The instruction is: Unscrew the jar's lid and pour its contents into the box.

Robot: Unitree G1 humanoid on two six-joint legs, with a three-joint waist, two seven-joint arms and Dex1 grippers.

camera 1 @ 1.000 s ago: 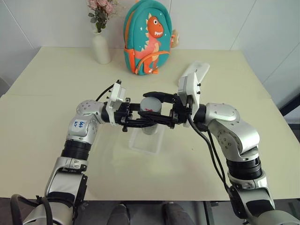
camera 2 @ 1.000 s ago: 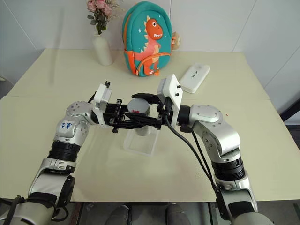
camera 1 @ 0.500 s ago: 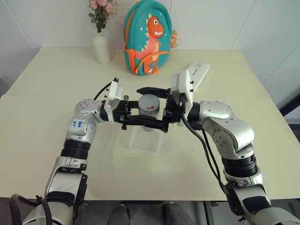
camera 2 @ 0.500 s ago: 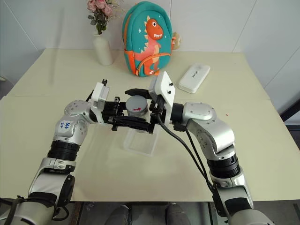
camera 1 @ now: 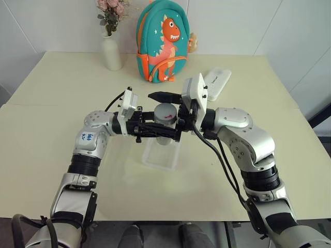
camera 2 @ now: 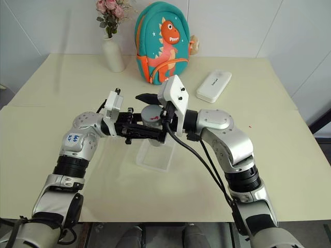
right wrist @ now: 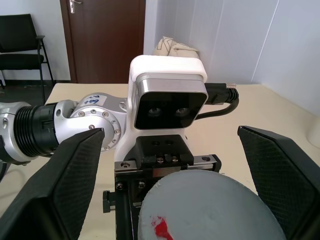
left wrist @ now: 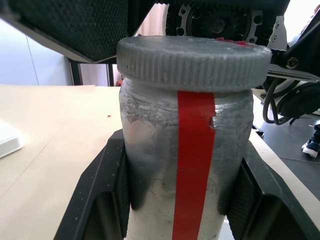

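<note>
Your left gripper (left wrist: 175, 200) clamps the rigid, likely slippery jar (left wrist: 185, 165); your right gripper (right wrist: 170, 165), spread wide, should take the lid's (left wrist: 192, 60) ribbed rim.

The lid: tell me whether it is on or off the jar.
On. In the left wrist view the grey lid sits flush on the jar, held upright over the box; the right end effector stands open around it.

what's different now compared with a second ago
The right gripper let go of the lid and opened wide, its fingers now straddling it. The left gripper stays shut on the jar above the box; lid still on.
</note>
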